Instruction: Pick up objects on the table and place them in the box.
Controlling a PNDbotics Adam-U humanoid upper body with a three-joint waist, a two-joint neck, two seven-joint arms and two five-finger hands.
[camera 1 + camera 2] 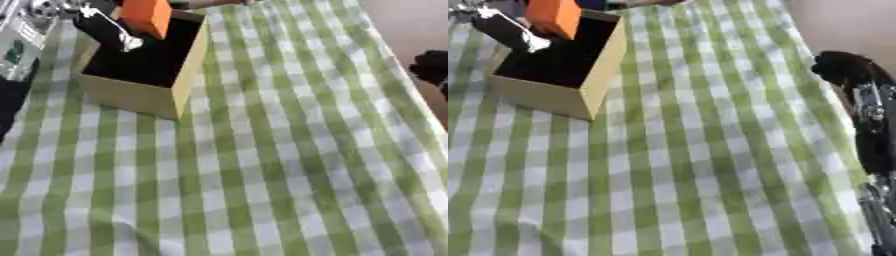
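An open cardboard box with a dark inside stands at the upper left of the table. An orange block is tilted over the box's far part, its top cut off by the view's edge. My left hand, black with a light tip, reaches over the box's left side right beside the block. Whether it holds the block is not visible. My right hand shows as a dark shape at the table's right edge, far from the box, with its arm running down the right side.
A green and white checked cloth covers the table. My grey and white left arm shows at the table's upper left. The floor shows beyond the table's right edge.
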